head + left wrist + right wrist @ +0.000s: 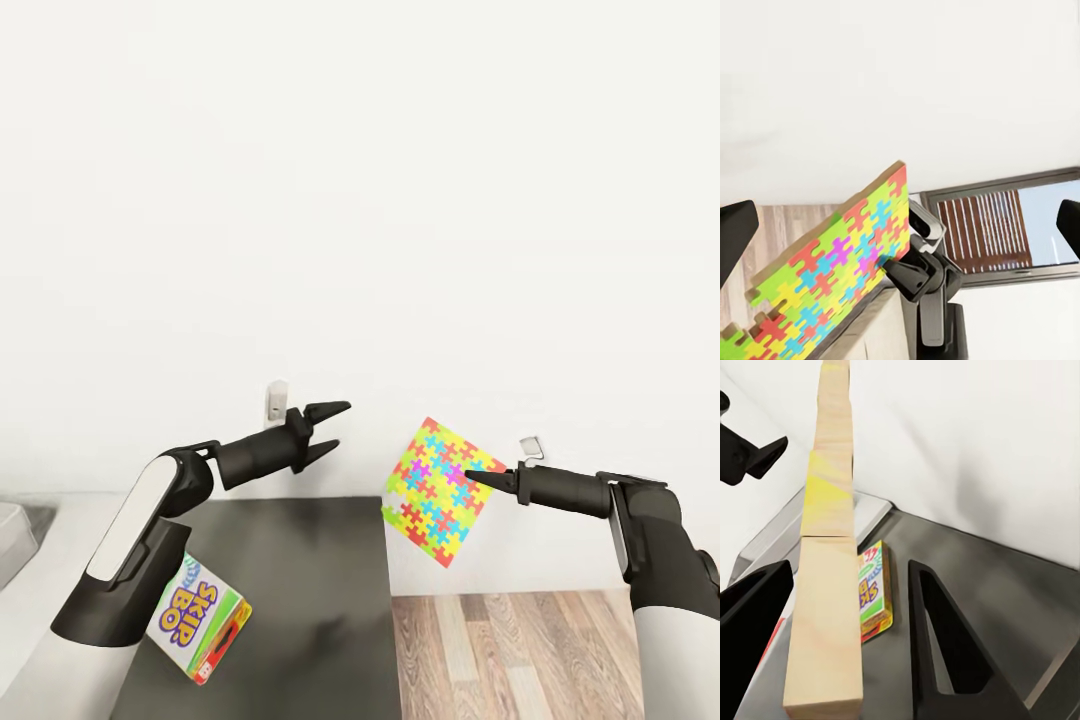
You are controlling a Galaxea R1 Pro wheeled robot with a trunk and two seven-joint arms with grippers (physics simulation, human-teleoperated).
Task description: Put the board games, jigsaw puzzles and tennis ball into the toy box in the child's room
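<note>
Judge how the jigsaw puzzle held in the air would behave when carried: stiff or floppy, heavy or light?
Probably stiff: the jigsaw puzzle stays flat, held by one edge in the right pincer. Likely light, being thin. Its joined pieces might separate if knocked.

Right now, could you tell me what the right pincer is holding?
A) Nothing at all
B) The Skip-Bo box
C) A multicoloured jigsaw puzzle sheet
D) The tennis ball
C: in the head view the right pincer is closed on the edge of the jigsaw puzzle, held up in the air beside the dark table, while the Skip-Bo box lies on that table by the left arm.
</note>
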